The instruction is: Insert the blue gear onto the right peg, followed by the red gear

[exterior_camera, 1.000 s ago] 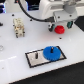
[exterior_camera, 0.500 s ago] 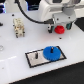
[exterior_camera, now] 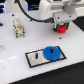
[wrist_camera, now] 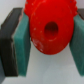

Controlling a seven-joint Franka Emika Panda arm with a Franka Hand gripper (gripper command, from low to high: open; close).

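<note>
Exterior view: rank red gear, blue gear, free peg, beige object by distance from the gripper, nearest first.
1. red gear: between the fingers of the gripper, toward the exterior view's right.
2. blue gear: below, on the grey plate.
3. free peg: on the same plate, to the exterior view's left of the blue gear.
4. beige object: far toward the exterior view's left.

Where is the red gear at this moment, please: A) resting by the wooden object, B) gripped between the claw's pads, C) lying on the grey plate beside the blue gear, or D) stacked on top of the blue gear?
B: the wrist view shows the red gear pressed between the claw pads, while the blue gear sits alone on the plate.
</note>
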